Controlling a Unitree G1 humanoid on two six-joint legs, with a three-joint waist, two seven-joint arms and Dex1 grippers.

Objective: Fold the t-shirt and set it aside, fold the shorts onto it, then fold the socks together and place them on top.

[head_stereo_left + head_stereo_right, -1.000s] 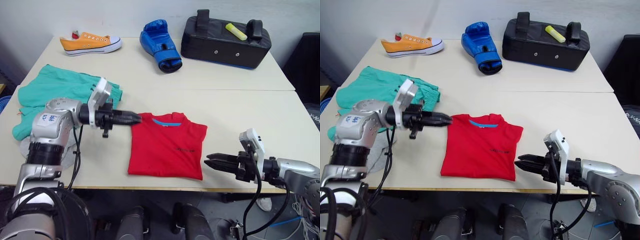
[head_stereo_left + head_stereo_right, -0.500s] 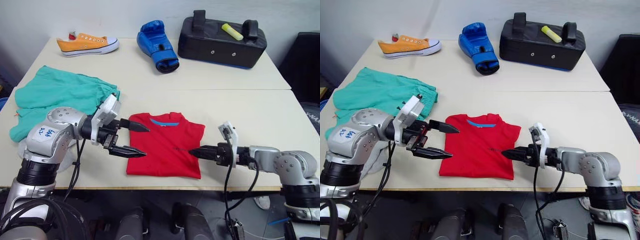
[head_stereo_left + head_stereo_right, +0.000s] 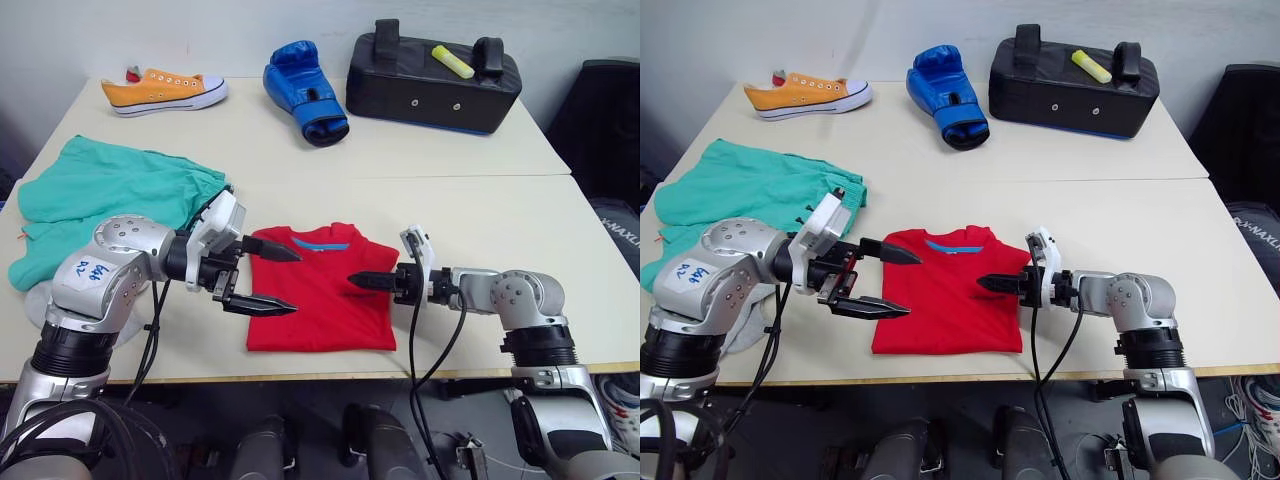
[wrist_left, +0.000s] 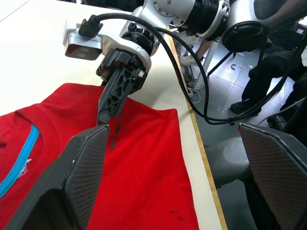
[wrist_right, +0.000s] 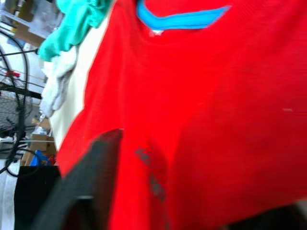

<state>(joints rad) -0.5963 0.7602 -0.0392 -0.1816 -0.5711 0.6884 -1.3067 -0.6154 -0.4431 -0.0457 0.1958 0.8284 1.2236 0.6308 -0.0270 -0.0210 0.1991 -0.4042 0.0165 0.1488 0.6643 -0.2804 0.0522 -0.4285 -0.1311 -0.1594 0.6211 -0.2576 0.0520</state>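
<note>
The red t-shirt [image 3: 318,300] lies folded into a rectangle near the table's front edge, blue collar band facing the far side. My left gripper [image 3: 297,283] is open, its two black fingers spread over the shirt's left edge with nothing between them. My right gripper [image 3: 362,282] reaches in from the right, its tip resting on the shirt's right half, by the small dark print. The teal shorts [image 3: 105,190] lie rumpled at the left of the table. A pale grey bundle, the socks [image 3: 38,300], shows under my left arm.
At the far side are an orange sneaker [image 3: 165,90], a blue boxing glove [image 3: 305,100] and a black strike pad [image 3: 435,72] with a yellow object [image 3: 452,62] on top. The table's front edge [image 3: 330,362] runs just below the shirt.
My left gripper has opened wide and now straddles the shirt's left edge. My right arm has swung in from the front right onto the shirt's right half. The camera shifted slightly.
</note>
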